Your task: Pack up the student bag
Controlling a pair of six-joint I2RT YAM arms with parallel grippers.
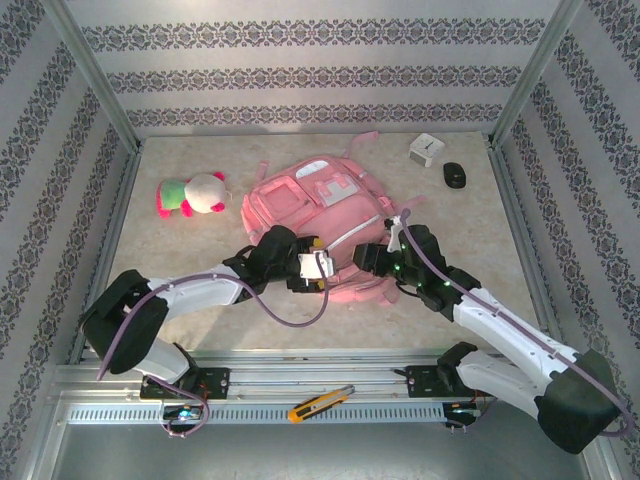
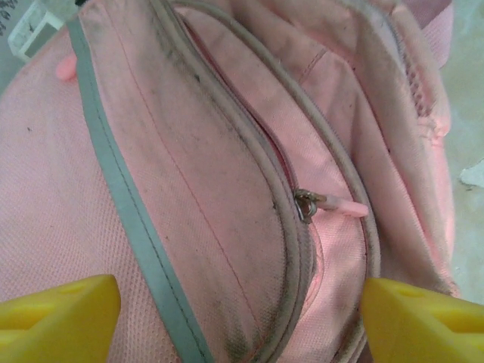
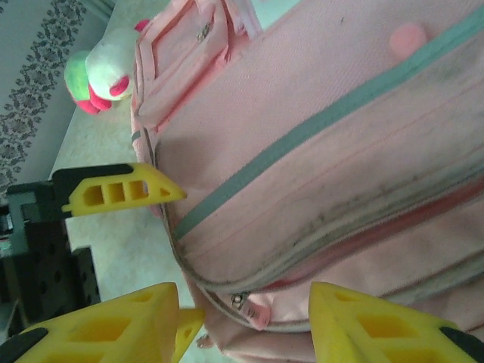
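The student bag (image 1: 318,205) is a big pink backpack lying flat mid-table, its top end toward the arms. My left gripper (image 1: 312,268) hovers open over the near middle of the bag. In the left wrist view the left gripper (image 2: 242,325) has its yellow fingers spread wide over the fabric, and the zip slider (image 2: 305,204) with its pink pull tab lies just beyond them. My right gripper (image 1: 374,256) is at the near right end. From its wrist, the right gripper (image 3: 238,325) is open, with the zip slider (image 3: 240,300) and pink tab between the fingers, untouched. A left finger (image 3: 121,193) shows beside the bag.
A pink-and-green plush toy (image 1: 193,194) lies left of the bag. A white box (image 1: 427,150) and a black mouse (image 1: 455,175) sit at the back right. A yellow utility knife (image 1: 320,403) rests on the rail between the arm bases. Patterned walls enclose the table.
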